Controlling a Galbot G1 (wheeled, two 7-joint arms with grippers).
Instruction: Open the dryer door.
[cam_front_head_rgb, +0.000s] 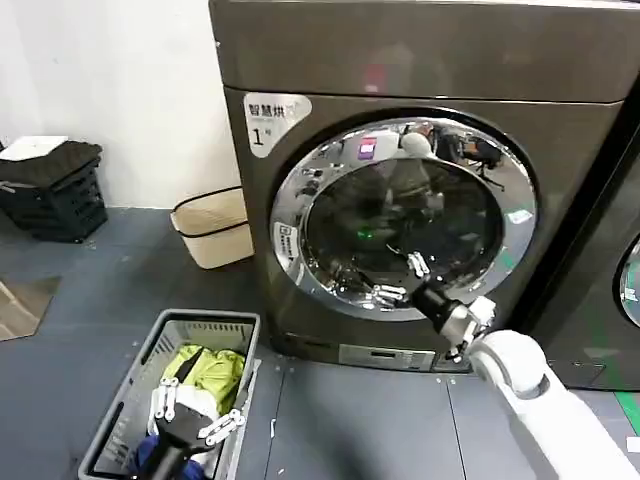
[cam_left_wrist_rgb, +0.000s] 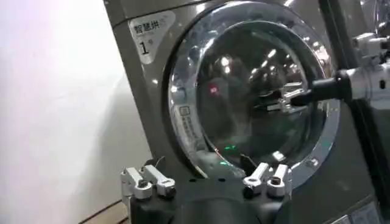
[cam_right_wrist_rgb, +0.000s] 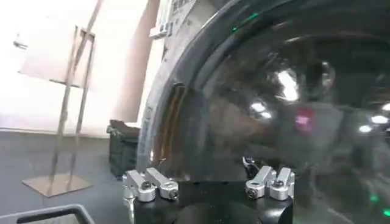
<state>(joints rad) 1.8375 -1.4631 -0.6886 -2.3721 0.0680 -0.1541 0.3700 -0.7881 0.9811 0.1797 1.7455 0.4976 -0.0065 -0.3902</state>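
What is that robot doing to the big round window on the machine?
The robot is reaching its right tool up to the dryer door, close against the dark glass, with its fingers apart. The door looks shut against the machine. The left tool waits high above a laundry basket of clothes on the floor, also open. So the door hasn't been opened yet.

the dryer door: large round porthole, nearly machine-wide; wide shiny chrome rim around a dark tinted glass centre that carries reflections; set on the front face of the grey machine, below the top panel; upright.
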